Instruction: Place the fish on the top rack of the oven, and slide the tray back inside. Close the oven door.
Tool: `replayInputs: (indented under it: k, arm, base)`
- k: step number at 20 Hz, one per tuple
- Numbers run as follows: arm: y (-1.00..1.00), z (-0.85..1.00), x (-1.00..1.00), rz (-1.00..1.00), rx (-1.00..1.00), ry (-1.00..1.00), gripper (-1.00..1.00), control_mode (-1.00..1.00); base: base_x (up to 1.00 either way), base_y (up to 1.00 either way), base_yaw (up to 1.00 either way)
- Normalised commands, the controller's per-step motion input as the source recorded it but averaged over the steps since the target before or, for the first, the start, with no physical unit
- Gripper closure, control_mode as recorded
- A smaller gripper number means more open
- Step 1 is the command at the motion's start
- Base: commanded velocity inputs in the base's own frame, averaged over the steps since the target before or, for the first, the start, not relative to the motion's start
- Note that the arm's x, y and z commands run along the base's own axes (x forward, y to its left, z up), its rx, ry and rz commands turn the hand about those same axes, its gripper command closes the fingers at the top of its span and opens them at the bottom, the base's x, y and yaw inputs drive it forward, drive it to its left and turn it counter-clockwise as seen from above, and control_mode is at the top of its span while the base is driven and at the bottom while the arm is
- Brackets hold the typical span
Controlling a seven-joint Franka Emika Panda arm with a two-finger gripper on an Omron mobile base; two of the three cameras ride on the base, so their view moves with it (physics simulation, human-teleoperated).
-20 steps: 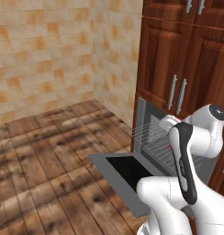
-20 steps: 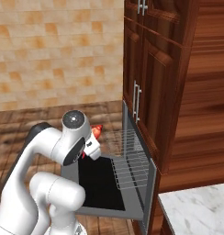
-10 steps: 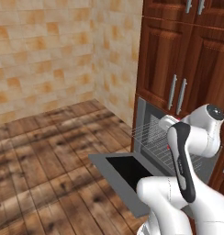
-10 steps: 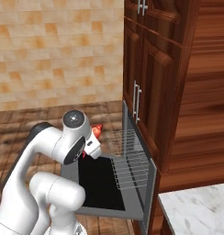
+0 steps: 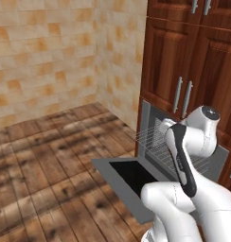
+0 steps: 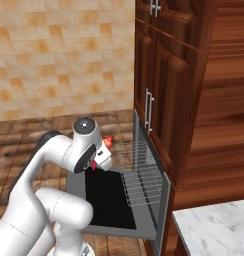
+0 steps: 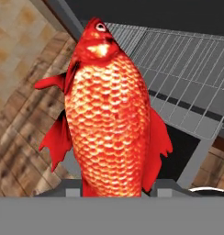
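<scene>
Hand view: claw [image 7: 114,186] gripping the fish [image 7: 109,114] | fish held in the air beside the pulled-out top rack [image 7: 187,69] | oven door [image 6: 111,200] hanging open below

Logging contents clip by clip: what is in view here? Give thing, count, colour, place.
fish: one, red-orange, held in the claw, beside the pulled-out racks
racks: two, grey wire, slid out of the oven over the open door
oven: one, grey steel frame, set in the cabinets
door: one, grey with black window, folded down open
cabinets: red-brown wood, above and around the oven
counter: one, white marble, right of the oven
claw: one, dark, shut on the fish
</scene>
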Motion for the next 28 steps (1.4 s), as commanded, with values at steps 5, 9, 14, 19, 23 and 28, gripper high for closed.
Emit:
replayInputs:
  k: [5, 9, 14, 19, 23, 28]
  arm:
    - [0.00, -0.26, 0.39, 0.04, -0.09, 0.03, 1.00, -1.00]
    - [0.00, -0.33, 0.26, 0.12, -0.16, 0.00, 1.00, -1.00]
    - [-0.35, -0.45, 0.09, 0.19, -0.21, -0.04, 1.00, -1.00]
    - [-0.31, -0.34, 0.20, 0.21, -0.18, -0.02, 1.00, -1.00]
    - [-0.23, -0.11, 0.27, 0.20, -0.10, 0.00, 1.00, -1.00]
    - [-0.17, -0.01, 0.33, 0.18, -0.07, 0.00, 1.00, -1.00]
  base:
    - [0.00, 0.00, 0.00]
    - [0.00, 0.00, 0.00]
    - [0.00, 0.00, 0.00]
    - [0.00, 0.00, 0.00]
    - [0.00, 0.00, 0.00]
    - [0.00, 0.00, 0.00]
